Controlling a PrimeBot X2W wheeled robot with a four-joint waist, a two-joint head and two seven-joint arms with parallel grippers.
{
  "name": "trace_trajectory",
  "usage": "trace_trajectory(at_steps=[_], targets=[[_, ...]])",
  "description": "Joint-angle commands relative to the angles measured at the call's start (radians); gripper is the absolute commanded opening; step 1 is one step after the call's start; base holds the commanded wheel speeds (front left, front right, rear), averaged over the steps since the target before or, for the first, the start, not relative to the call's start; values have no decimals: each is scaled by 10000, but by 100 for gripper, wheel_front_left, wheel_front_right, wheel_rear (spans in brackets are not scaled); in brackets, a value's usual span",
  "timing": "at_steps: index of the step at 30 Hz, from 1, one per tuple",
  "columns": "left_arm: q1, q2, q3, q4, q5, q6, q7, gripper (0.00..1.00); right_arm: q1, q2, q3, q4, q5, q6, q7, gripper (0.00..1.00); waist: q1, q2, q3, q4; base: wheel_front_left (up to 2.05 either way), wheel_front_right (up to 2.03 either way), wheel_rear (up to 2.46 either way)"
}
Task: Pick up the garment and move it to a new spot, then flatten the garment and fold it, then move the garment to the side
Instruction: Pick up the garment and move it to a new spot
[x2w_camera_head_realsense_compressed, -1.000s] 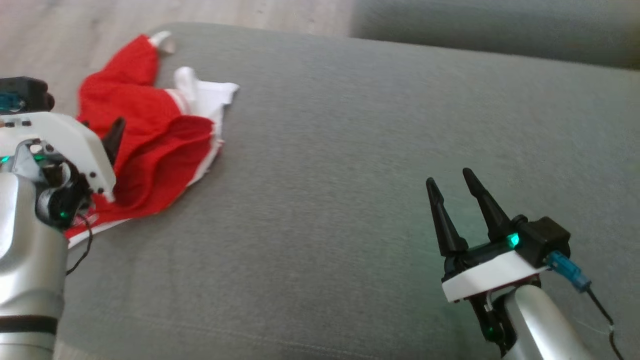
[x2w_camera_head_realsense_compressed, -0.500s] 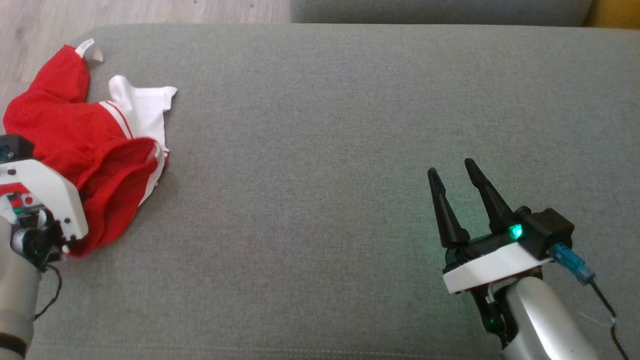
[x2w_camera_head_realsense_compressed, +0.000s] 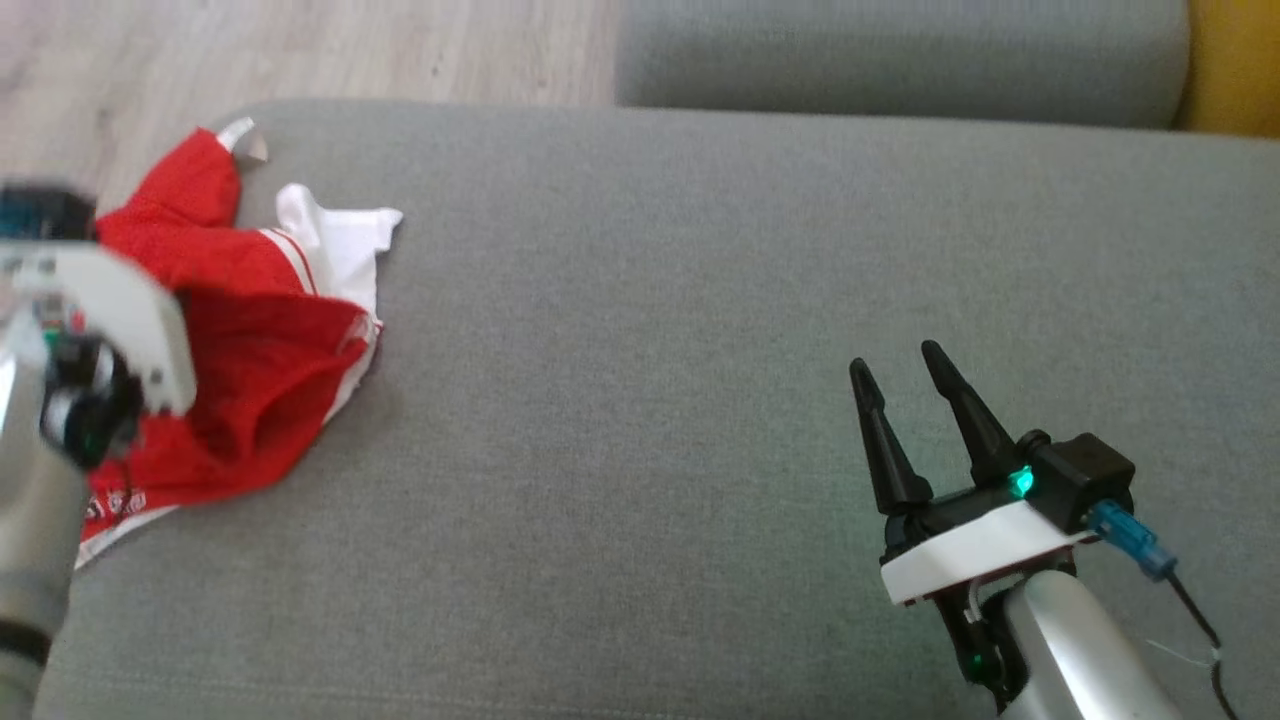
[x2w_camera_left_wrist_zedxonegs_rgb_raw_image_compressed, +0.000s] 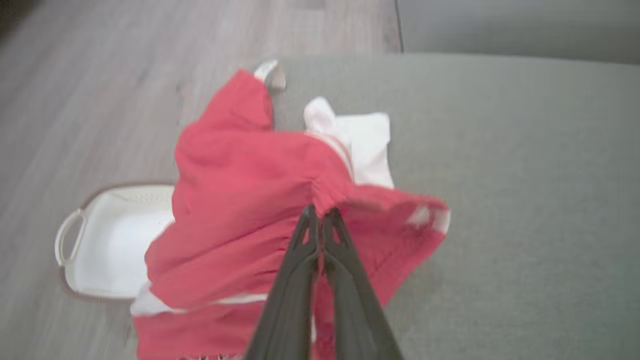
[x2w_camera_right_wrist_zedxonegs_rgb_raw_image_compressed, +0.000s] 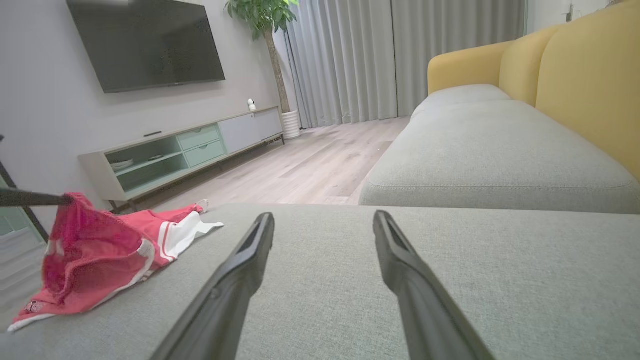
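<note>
The garment (x2w_camera_head_realsense_compressed: 250, 370) is red with white trim and lies crumpled at the left end of the grey sofa seat (x2w_camera_head_realsense_compressed: 650, 330). In the left wrist view my left gripper (x2w_camera_left_wrist_zedxonegs_rgb_raw_image_compressed: 320, 215) is shut on a raised fold of the red garment (x2w_camera_left_wrist_zedxonegs_rgb_raw_image_compressed: 240, 210), lifting that part off the cushion. The right wrist view shows the garment (x2w_camera_right_wrist_zedxonegs_rgb_raw_image_compressed: 95, 250) pulled up at its left by the dark fingertips (x2w_camera_right_wrist_zedxonegs_rgb_raw_image_compressed: 50, 200) of the left gripper. My right gripper (x2w_camera_head_realsense_compressed: 900, 365) hovers open over the bare cushion at the lower right, far from the cloth, and its fingers (x2w_camera_right_wrist_zedxonegs_rgb_raw_image_compressed: 240, 270) hold nothing.
A white basket (x2w_camera_left_wrist_zedxonegs_rgb_raw_image_compressed: 105, 240) stands on the wooden floor (x2w_camera_head_realsense_compressed: 300, 45) beside the sofa's left edge, partly under the hanging cloth. A second grey cushion (x2w_camera_head_realsense_compressed: 900, 50) lies behind, with a yellow backrest (x2w_camera_right_wrist_zedxonegs_rgb_raw_image_compressed: 575, 75) to the right. A TV cabinet (x2w_camera_right_wrist_zedxonegs_rgb_raw_image_compressed: 175, 150) stands across the room.
My left gripper has closed on a fold of the garment and raised it. The head camera has shifted between frames. The right gripper has stayed open in much the same place.
</note>
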Motion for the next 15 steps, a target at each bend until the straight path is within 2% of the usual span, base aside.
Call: trace_trajectory(at_steps=[1,6,15], targets=[[-965,579,269,-526,43,3,-124,0,-120,100,211,-288,90,77,-111,100,0,0,-211,47,0,0,0],[-1940,486,-162,-1722,24,3,-315,0,49,250,222,-262,108,77,-111,100,0,0,-620,-103,0,0,0],[-3114,-574,-559,-4187,-594,3,-329,0,138,386,38,-315,54,77,-111,100,0,0,-822,-987,0,0,0]])
